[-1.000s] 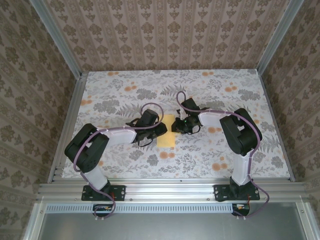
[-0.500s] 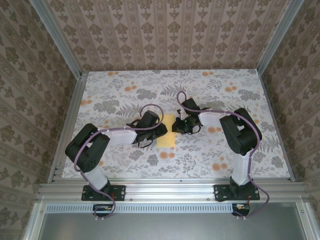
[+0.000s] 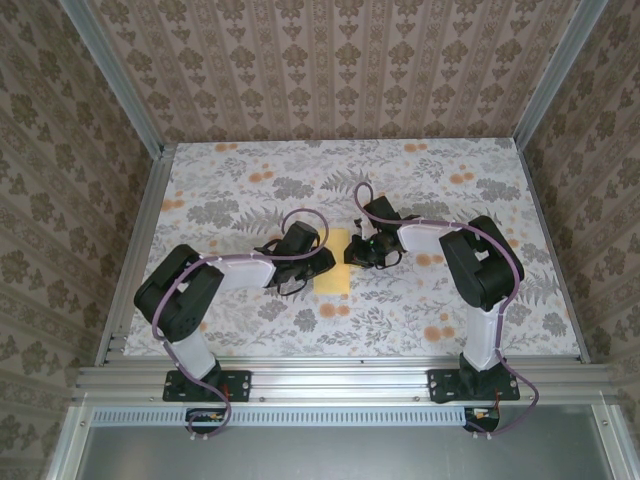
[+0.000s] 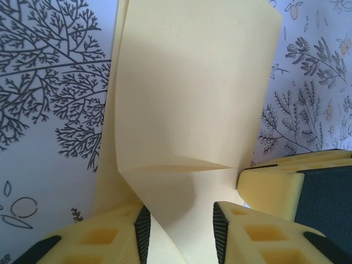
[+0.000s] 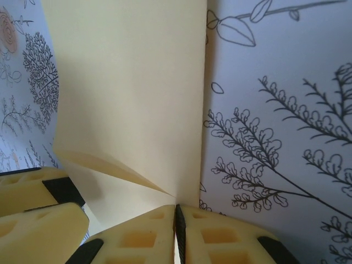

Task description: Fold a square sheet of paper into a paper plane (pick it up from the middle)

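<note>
So the thin bright-yellow sheet of paper (image 3: pixel 333 270) sits flat-ish on the grey floral-print tabletop (image 3: pixel 250 190), right in the middle, between the two arms. It's already partly folded, since both wrist views show a raised flap with a soft crease line. The right gripper (image 5: pixel 177 212) has its yellow block fingers pressed together. That lifted crease runs straight into the pinch point, so I'd say it's clamped on the sheet's edge. The left gripper (image 4: pixel 179 220) has its jaws apart, with the paper running through the gap between the pads. It looks poised over the fold rather than squeezing anything. My take is that this step is about setting a crease. If so, the pinching side should act purely as an anchor and not tug, because paper this thin will just slide or buckle. The open side should come down low and level, then close or press along the fold line itself, not beside it. Line the edges up before flattening, because a crooked crease now gives a lopsided plane later. The two sets of fingers are nearly touching, so go slow or they'll bump each other.
</note>
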You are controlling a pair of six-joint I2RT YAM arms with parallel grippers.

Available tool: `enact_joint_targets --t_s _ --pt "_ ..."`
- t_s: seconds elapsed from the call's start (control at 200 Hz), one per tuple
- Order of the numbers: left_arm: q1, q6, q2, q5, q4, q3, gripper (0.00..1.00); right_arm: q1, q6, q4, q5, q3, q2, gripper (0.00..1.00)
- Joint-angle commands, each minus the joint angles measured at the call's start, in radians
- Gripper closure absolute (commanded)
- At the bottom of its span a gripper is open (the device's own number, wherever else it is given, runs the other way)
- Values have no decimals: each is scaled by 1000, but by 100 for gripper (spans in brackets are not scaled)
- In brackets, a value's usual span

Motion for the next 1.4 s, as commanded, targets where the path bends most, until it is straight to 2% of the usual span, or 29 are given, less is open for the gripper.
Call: enact_joint_targets --t_s 0.0,0.17,0.355,0.655,0.81,0.965,1.05,1.15,1.265,1.395 --pt "-6 18 4 4 3 36 65 -5 12 -52 75 -42 56 87" --pt "-6 26 3 4 -1 39 66 -5 10 -54 73 -41 56 87" --pt "-7 19 9 22 50 37 72 -5 13 -52 70 -41 52 87" --pt "-6 33 12 -6 39 40 90 -22 28 -39 20 -41 -15 83" --pt "-7 86 -40 -44 -44 60 95 -71 29 -48 42 -76 -196 67" --pt "-10 179 -148 -122 -227 101 95 -120 -18 -119 153 -112 -406 44" --pt "-16 238 -195 -196 -399 159 95 -133 -49 -146 245 -145 -527 28" --pt "-30 300 -227 -315 -615 249 95 -151 -87 -172 340 -177 -663 1" --pt "-55 346 -240 -488 -846 362 95 -173 -125 -189 424 -207 -776 0" --pt "-91 331 -228 -710 -1065 484 94 -196 -121 -176 520 -264 -875 0"
